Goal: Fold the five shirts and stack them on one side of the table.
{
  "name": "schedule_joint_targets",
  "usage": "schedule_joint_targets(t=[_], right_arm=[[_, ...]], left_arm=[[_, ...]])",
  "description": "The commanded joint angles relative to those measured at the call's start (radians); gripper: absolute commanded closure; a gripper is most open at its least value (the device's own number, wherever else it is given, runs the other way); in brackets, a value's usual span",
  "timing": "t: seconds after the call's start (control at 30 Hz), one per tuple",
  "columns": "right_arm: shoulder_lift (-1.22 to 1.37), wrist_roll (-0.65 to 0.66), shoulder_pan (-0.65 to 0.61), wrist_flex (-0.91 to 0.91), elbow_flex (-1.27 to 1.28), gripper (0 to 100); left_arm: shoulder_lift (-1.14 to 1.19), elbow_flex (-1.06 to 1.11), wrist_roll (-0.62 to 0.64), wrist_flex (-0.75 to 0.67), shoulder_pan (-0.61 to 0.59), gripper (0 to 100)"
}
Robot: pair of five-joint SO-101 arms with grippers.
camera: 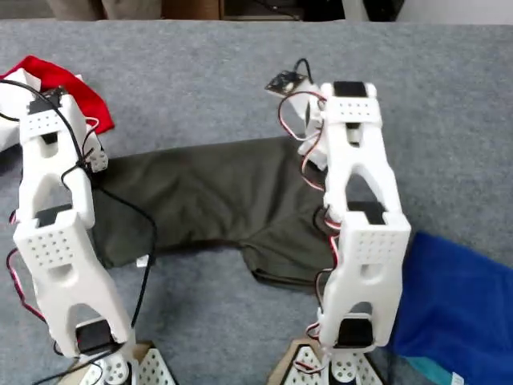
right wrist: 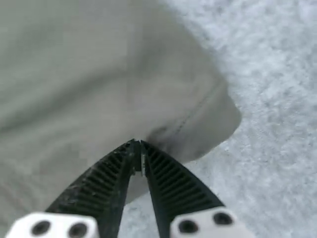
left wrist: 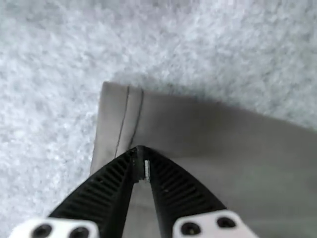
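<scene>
The two black ribbed fingers of the left gripper [left wrist: 139, 159] are seen pressed together at their tips, with no gap between them. A small ridge of the dark olive fabric shirt [left wrist: 223, 148] is pinched there. This point lies just behind a stitched hem [left wrist: 126, 119], close to a corner of the cloth. Beyond that corner the grey felt-like table cover [left wrist: 198, 39] is seen.

The fingers of the right gripper [right wrist: 137, 154] are likewise brought tip to tip, and a fold of the same shirt [right wrist: 89, 74] is held between them. The fabric is bunched around the tips, and a rounded edge with a seam [right wrist: 198, 109] lies just past them, next to the grey cover [right wrist: 277, 74].

From above, the shirt [camera: 208, 196] is spread flat between the left arm [camera: 56, 233] and the right arm [camera: 361, 224], one end under each wrist. A crumpled red garment [camera: 76, 92] and a white garment [camera: 10, 104] are placed at the far left edge, beside the left arm. A bright blue garment [camera: 457, 297] lies near the base of the right arm, apart from the olive shirt.
</scene>
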Motion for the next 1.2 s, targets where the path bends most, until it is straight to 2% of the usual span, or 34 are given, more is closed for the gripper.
schedule_joint_targets(t=[0.0, 0.27, 0.53, 0.63, 0.83, 0.93, 1.17], right_arm=[[0.021, 0.054, 0.048, -0.032, 0.008, 99.4], [0.067, 0.109, 0.09, 0.049, -0.107, 99.4], [-0.027, 0.143, -0.016, 0.252, -0.326, 99.4], [-0.097, 0.143, -0.058, 0.328, -0.367, 99.4], [-0.343, 0.157, -0.108, 0.371, -0.222, 99.4], [-0.515, 0.192, -0.14, 0.364, -0.05, 99.4], [-0.874, 0.285, -0.163, 0.272, 0.44, 99.3]], left_arm=[[0.038, -0.152, 0.0, 0.043, -0.012, 98], [0.154, -0.348, -0.057, 0.133, -0.014, 98], [0.136, -0.543, -0.129, 0.284, -0.014, 98], [0.07, -0.523, -0.167, 0.285, -0.015, 98], [-0.266, -0.192, -0.247, 0.282, -0.015, 98], [-0.49, 0.014, -0.279, 0.269, -0.012, 98], [-0.895, 0.528, -0.293, 0.137, -0.014, 98]])
